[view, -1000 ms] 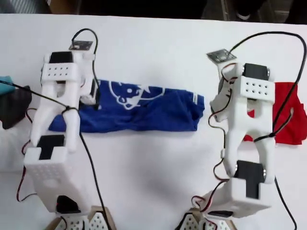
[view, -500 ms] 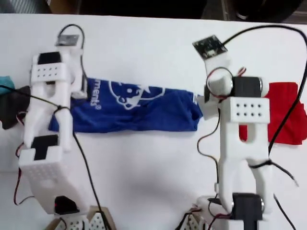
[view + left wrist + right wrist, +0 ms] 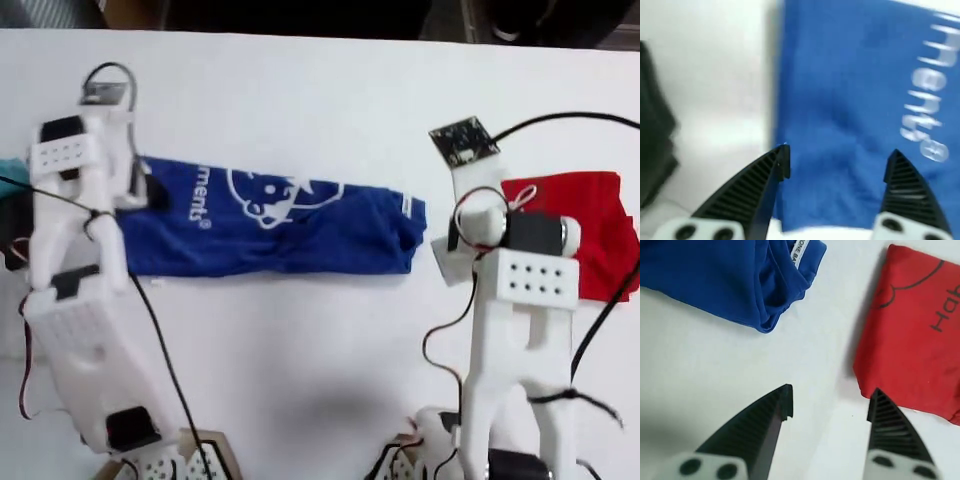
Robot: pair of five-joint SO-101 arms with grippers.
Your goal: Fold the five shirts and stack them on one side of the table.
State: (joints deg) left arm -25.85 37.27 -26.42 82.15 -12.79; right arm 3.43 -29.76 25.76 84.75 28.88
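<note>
A blue shirt [image 3: 290, 225] with white print lies folded into a long strip across the middle of the white table [image 3: 300, 90]. My left gripper [image 3: 836, 161] hovers open over its left end [image 3: 850, 100], empty; the left arm [image 3: 75, 240] stands at the table's left. A red shirt [image 3: 590, 225] lies folded at the right edge. My right gripper [image 3: 830, 399] hangs open and empty above bare table, between the blue shirt's collar end [image 3: 765, 285] and the red shirt [image 3: 915, 340]. The right arm [image 3: 520, 300] partly covers the red shirt.
Dark cloth [image 3: 655, 150] lies left of the blue shirt, with a bit of teal fabric [image 3: 10, 170] at the table's left edge. Black cables [image 3: 560, 115] loop over the right arm. Bare table lies in front of and behind the blue shirt.
The left arm has shifted left, uncovering the blue shirt's left end and its print. The right arm has pulled back toward the front, uncovering more of the red shirt.
</note>
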